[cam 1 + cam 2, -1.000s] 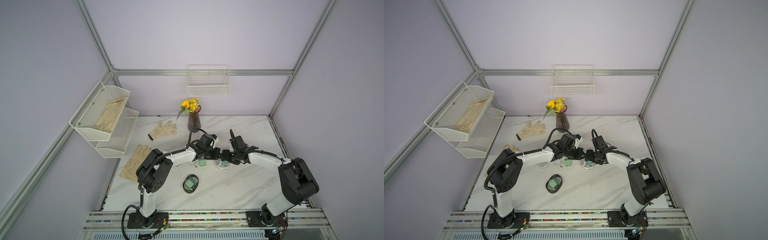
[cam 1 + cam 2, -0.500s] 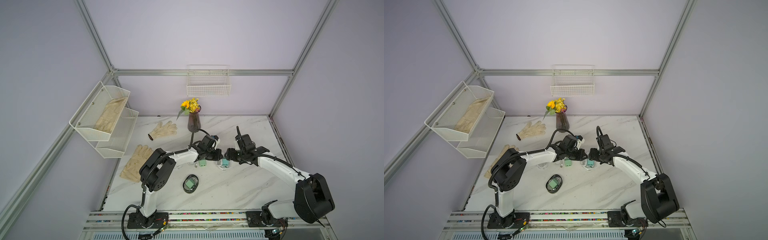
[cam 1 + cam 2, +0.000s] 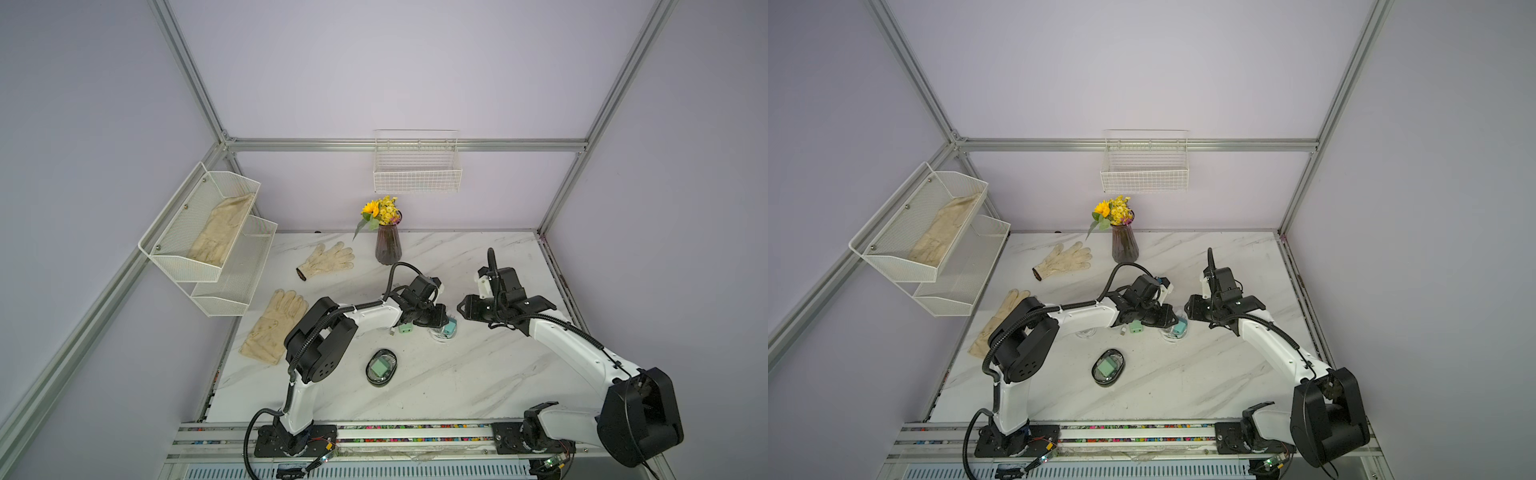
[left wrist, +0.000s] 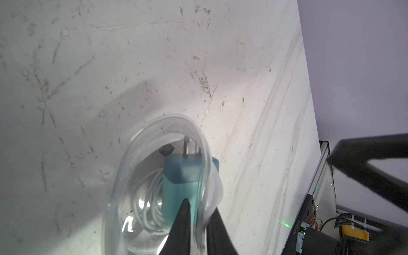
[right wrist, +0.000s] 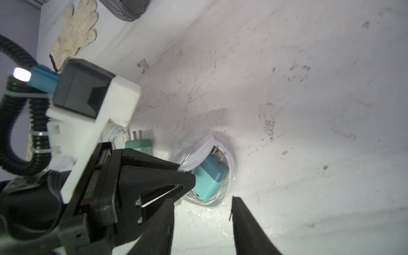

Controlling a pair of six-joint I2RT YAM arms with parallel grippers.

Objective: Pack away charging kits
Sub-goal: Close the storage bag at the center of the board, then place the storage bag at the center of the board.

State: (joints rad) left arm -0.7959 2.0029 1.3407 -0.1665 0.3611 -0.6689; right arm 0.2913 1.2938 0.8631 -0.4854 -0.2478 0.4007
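A teal-blue adapter (image 4: 181, 183) stands prongs-up on a coiled white cable (image 4: 148, 198) inside an open clear oval case (image 3: 441, 336) at mid-table. My left gripper (image 4: 199, 212) pinches the raised lid rim of that case, jaws barely parted; it also shows in both top views (image 3: 444, 322) (image 3: 1169, 320). My right gripper (image 5: 203, 212) hangs open and empty just right of the case (image 3: 461, 309). A mint green adapter (image 3: 405, 329) (image 5: 139, 145) lies loose on the table beside the left wrist. A closed case (image 3: 381, 368) nearer the front holds another mint adapter.
Cream gloves lie at the back left (image 3: 328, 259) and left edge (image 3: 274, 324); another sits in the wall shelf rack (image 3: 220, 232). A vase of flowers (image 3: 387, 245) stands at the back. A wire basket (image 3: 417, 176) hangs on the rear wall. Another clear case (image 3: 1086, 332) peeks from under the left arm.
My right arm has drawn back to the right, away from the open case, and its jaws have narrowed. The left gripper stays at the case, its jaws easing slightly apart.
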